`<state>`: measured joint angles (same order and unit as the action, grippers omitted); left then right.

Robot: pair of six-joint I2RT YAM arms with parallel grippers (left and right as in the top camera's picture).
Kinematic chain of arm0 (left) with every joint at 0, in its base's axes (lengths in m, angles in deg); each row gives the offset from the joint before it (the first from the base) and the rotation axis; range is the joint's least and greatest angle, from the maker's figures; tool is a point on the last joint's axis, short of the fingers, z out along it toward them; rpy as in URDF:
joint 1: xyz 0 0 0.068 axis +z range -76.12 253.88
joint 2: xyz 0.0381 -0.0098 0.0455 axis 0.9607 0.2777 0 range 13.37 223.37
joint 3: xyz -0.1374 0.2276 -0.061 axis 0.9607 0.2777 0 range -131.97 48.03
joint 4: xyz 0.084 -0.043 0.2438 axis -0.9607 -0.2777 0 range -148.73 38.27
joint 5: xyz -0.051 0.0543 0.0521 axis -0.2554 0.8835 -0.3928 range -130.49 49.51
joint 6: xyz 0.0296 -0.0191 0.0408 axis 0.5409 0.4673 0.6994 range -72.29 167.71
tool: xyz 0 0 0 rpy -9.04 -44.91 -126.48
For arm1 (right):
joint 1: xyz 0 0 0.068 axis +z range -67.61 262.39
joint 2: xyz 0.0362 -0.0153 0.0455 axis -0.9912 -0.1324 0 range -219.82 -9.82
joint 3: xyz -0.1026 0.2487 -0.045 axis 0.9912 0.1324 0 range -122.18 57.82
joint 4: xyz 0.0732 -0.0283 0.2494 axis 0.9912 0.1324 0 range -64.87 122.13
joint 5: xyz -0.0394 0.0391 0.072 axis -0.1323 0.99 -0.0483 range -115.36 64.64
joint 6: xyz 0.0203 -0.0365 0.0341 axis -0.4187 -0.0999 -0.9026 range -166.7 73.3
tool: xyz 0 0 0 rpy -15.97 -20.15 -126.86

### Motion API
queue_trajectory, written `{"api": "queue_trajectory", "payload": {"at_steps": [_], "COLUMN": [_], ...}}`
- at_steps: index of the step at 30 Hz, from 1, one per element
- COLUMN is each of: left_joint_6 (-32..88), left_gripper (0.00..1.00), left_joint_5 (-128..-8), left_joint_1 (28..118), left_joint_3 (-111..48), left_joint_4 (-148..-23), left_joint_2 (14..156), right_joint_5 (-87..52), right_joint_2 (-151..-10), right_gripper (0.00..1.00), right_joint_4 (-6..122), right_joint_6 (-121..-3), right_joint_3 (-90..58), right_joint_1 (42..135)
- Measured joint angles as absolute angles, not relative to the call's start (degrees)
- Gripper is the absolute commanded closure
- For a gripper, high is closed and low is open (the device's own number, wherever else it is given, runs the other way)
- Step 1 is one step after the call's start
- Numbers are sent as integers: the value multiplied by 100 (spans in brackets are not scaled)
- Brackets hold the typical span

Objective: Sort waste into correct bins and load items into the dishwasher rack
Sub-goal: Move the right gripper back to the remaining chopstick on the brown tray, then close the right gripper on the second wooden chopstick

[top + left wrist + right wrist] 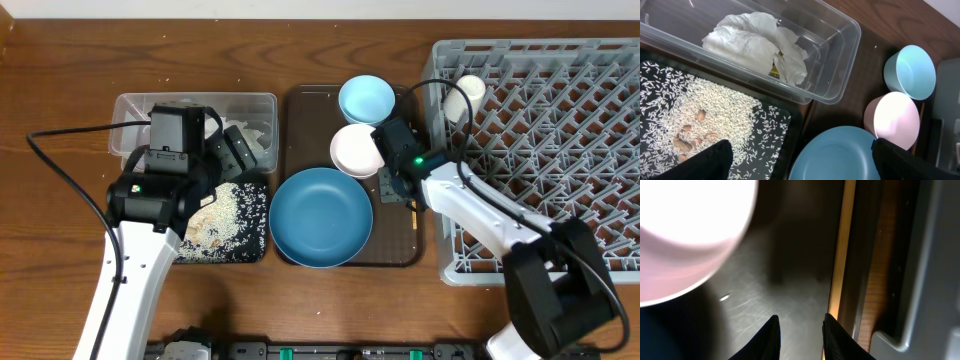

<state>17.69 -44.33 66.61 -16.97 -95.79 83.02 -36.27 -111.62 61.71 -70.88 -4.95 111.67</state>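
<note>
**Rack cut off at frame edge, wrapper mostly buried**

Dishwasher rack (540,150) x1: right side runs out of shot, left edge partly behind the right arm. Brown serving tray (300,130) x1 carries 3 bowls: large blue bowl (321,217), pink-rimmed bowl (356,150), light-blue bowl (366,98). Bins x2, both partly under the left arm from overhead. Clear tub (262,98) holds tissue (755,40), w/ wrapper (774,71) only peeking out. Black tray (262,240) holds rice (715,115). White cup (466,95) x1 sits in the rack's far-left corner. Left gripper (802,152) spread wide, empty, above clear tub's edge by the black tray. Right gripper (800,322) at a narrow gap, nothing between, low over the brown tray beside the pink-rimmed bowl
</note>
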Motion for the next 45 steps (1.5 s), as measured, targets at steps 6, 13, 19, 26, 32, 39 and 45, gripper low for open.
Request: {"api": "queue_trajectory", "payload": {"at_steps": [6,13,19,26,32,39,45], "left_joint_6": [1771,1769,1769,1769,1769,1769,1769], "left_gripper": [9,9,9,9,9,9,9], "left_joint_5": [-4433,-4433,-4433,-4433,-4433,-4433,-4433], "left_joint_1": [6661,6661,6661,6661,6661,6661,6661], "left_joint_3": [-1697,-1697,-1697,-1697,-1697,-1697,-1697], "left_joint_4": [-9579,-9579,-9579,-9579,-9579,-9579,-9579], "left_joint_2": [8302,8302,8302,8302,8302,8302,8302], "right_joint_5": [-3728,-3798,-3809,-3826,-3896,-4062,-4060], "right_joint_2": [-11555,-11616,-11616,-11614,-11614,-11614,-11614], "right_gripper": [73,73,73,73,73,73,73], "right_joint_4": [6035,5922,5968,6112,6166,6280,6145], "right_joint_6": [-7239,-7287,-7307,-7314,-7340,-7478,-7547], "right_joint_3": [-495,-495,-516,-639,-643,-647,-582], "right_joint_1": [11121,11110,11110,11110,11110,11082,11031]}}
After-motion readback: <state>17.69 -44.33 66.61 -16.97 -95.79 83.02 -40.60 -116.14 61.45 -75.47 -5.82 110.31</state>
